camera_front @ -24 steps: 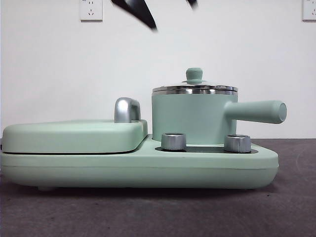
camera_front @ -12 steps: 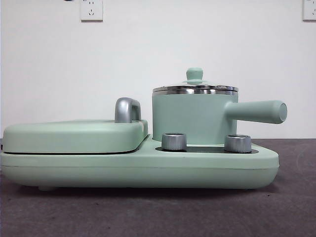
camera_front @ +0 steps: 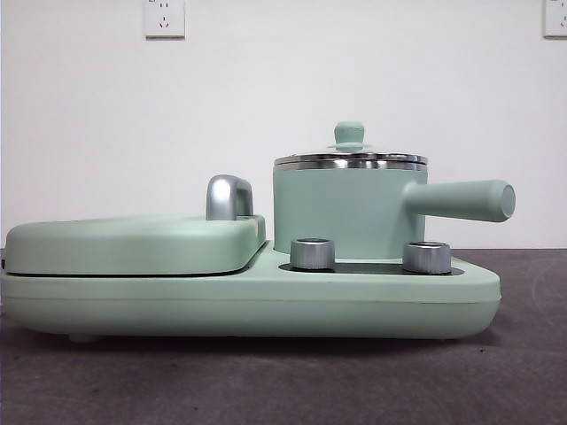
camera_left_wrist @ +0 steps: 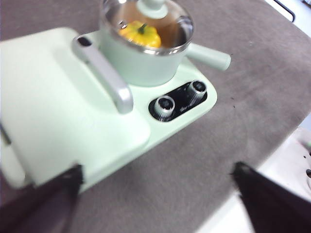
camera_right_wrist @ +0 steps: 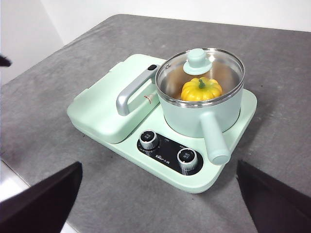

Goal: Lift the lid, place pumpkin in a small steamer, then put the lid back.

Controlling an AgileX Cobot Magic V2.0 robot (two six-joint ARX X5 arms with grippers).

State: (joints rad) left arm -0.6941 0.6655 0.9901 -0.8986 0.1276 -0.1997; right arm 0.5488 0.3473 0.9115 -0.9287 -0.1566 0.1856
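A second ago one of my arms showed as a dark shape at the top of the front view; now it has gone from that view and nothing on the table point(camera_right_wrist: 291, 63) has shifted. My left tool point(camera_left_wrist: 155, 194) hangs high above the table with its jaws spread wide and nothing between them. My right tool point(camera_right_wrist: 158, 194) is likewise wide open and empty. Ahead of both tools, well apart from them, stands the cooker point(camera_right_wrist: 121, 145) with its flat cover point(camera_front: 133, 243), steel handle point(camera_right_wrist: 133, 90) and two knobs point(camera_right_wrist: 149, 139). On its far end sits the pot point(camera_front: 341, 212), its long handle point(camera_right_wrist: 214, 138) pointing toward my right tool. The lid point(camera_right_wrist: 226, 65) rests closed on the pot's rim, and through its glass I see the pumpkin point(camera_right_wrist: 201, 90) inside the pot.
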